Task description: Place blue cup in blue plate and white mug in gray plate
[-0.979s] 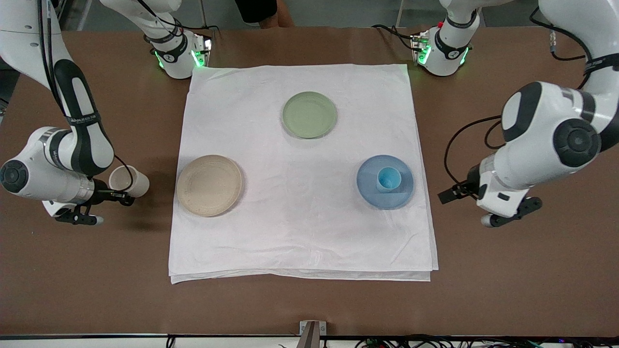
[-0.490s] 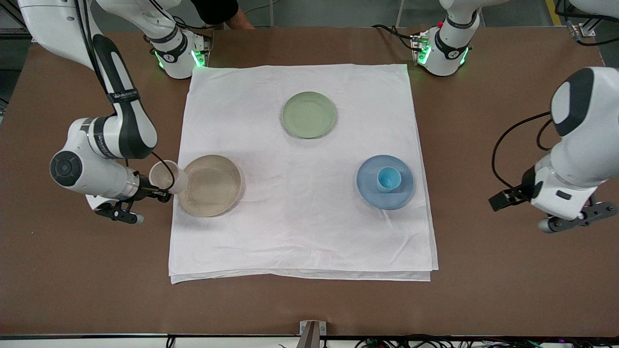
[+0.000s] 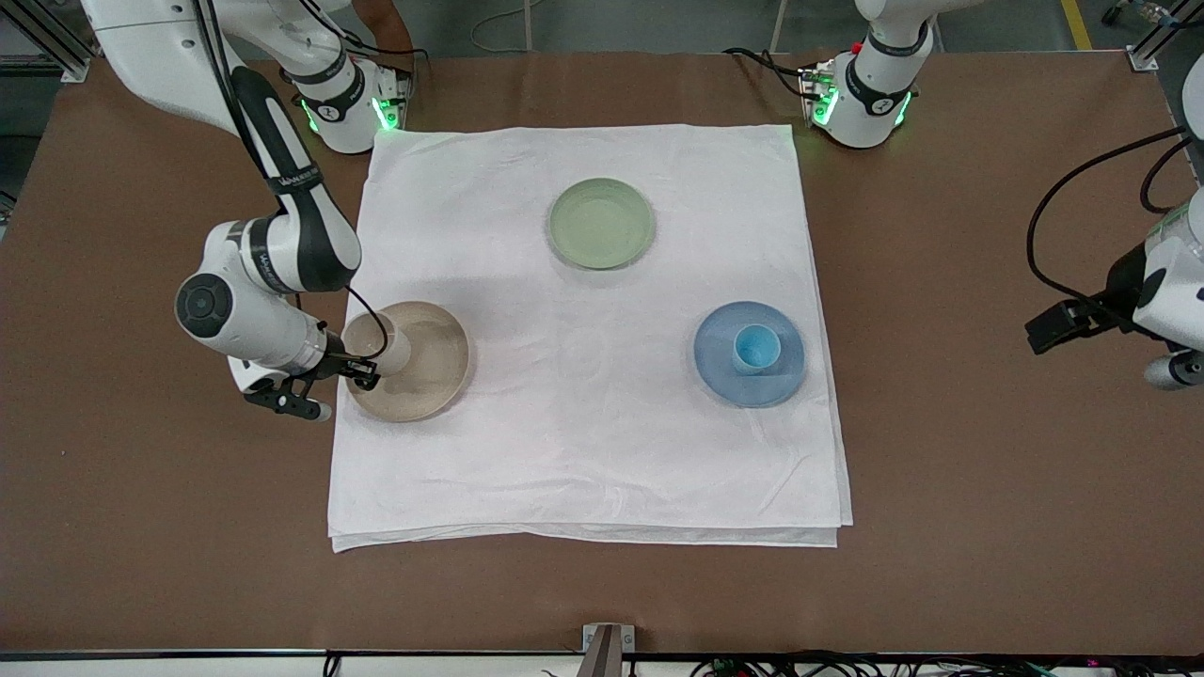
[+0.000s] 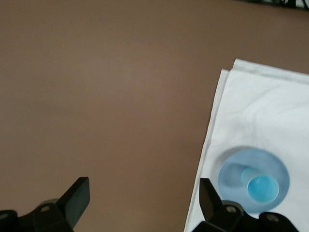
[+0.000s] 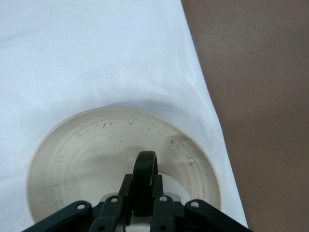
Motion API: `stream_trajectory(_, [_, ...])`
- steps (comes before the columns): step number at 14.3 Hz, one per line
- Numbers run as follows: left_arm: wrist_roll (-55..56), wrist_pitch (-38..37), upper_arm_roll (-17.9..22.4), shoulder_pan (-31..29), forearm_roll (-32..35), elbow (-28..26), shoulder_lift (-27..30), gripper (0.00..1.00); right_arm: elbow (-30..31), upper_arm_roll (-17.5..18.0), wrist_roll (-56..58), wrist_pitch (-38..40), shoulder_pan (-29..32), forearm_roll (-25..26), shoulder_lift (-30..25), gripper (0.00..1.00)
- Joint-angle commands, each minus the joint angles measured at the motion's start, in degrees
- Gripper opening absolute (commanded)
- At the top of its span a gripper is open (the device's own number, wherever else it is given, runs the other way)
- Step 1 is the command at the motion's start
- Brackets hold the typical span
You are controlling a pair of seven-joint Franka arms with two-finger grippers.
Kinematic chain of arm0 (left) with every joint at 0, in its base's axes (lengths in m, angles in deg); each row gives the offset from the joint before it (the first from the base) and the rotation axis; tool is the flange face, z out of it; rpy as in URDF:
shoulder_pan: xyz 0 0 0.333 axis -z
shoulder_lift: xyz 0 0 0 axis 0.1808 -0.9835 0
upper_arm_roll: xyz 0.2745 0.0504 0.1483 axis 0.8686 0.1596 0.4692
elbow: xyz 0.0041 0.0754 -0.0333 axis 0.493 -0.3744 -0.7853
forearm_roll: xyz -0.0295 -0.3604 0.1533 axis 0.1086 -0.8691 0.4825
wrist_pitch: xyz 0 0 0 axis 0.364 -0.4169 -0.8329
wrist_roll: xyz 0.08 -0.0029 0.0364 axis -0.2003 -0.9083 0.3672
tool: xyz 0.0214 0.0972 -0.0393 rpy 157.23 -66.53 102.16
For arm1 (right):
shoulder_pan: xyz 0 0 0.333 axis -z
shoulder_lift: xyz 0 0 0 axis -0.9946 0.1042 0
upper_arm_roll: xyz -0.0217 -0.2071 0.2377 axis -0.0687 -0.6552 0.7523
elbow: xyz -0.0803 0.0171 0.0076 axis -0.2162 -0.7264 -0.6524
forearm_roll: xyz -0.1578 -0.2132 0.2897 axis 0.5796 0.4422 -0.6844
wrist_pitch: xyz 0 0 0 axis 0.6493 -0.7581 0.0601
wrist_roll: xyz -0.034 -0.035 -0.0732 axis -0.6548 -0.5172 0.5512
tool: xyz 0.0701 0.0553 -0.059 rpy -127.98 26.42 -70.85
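My right gripper point(image 3: 362, 369) is shut on the black loop handle of the white mug point(image 3: 378, 343) and holds it upright over the gray plate point(image 3: 428, 371), over the part toward the right arm's end. In the right wrist view the fingers point(image 5: 126, 193) clamp the handle point(image 5: 145, 174) above the ridged gray plate point(image 5: 82, 145). The blue cup point(image 3: 755, 348) stands upright in the blue plate point(image 3: 720, 376). My left gripper point(image 3: 1087, 327) is open and empty over bare table at the left arm's end. Its wrist view shows the blue cup point(image 4: 262, 186) in the blue plate point(image 4: 231, 169).
A pale green plate point(image 3: 602, 223) lies on the white cloth point(image 3: 583, 451), farther from the front camera than the other two plates. The cloth covers the middle of the brown table point(image 3: 988, 517).
The right arm has carried the white mug from over the bare table to over the gray plate. The left arm has drawn away toward its end of the table.
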State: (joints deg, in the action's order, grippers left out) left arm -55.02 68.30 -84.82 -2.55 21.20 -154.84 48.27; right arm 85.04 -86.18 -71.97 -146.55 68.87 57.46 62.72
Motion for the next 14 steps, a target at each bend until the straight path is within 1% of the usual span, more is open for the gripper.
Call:
stream_trajectory(1, [-5.8,-4.2,0.0,-1.1,-1.0,-0.8,2.4,1.0,2.0,-0.4,-0.4,-2.4,-2.0,-1.6,-1.2,0.01])
stream_trajectory(4, [-8.9,-4.4,-0.1,-5.4,-6.4,-1.6,3.5,1.0,1.8,-0.4,-0.4,-2.8,-2.6,-1.6,-0.9,0.04])
stream_trajectory(5, [-12.0,-4.4,0.5,-6.3,-8.9,-1.7,3.9,1.0,1.8,-0.4,-0.3,-2.6,-2.6,-1.6,-0.9,0.21])
stream_trajectory(6, [-14.0,-4.3,2.7,-5.4,-11.3,-2.4,4.9,1.0,1.4,-0.5,-0.1,-2.3,-2.6,-1.6,-0.9,0.72])
stream_trajectory(7, [-14.2,-3.6,6.2,-2.3,-12.2,-4.9,7.1,1.0,0.9,-0.5,-0.2,-2.0,-2.6,-1.6,-0.9,1.0])
stream_trajectory(8, [-14.2,-2.4,10.9,2.7,-12.2,-8.4,9.8,1.0,-0.6,-0.6,0.2,-1.3,-2.3,-1.6,-0.9,1.0])
stream_trajectory(9, [-14.2,-1.4,14.7,6.3,-12.2,-11.3,12.0,1.0,-2.4,-0.7,0.3,0.7,-2.1,-1.6,-1.0,1.0])
stream_trajectory(10, [-14.2,-0.9,16.9,8.4,-12.2,-13.2,13.4,1.0,-5.1,-1.0,0.4,4.5,-1.9,-1.5,-1.2,1.0])
stream_trajectory(11, [-14.2,-1.0,17.7,9.3,-12.2,-14.2,14.6,1.0,-8.9,-1.1,0.7,10.0,-1.0,-1.2,-1.4,1.0])
stream_trajectory(13, [-14.0,-1.1,17.8,10.1,-12.2,-16.0,16.6,1.0,-15.9,-1.1,0.8,19.9,1.0,-0.4,-1.4,1.0])
stream_trajectory(14, [-14.0,-1.0,17.9,10.8,-12.1,-17.2,17.8,1.0,-18.6,-1.1,1.4,23.1,2.3,0.7,-1.5,1.0])
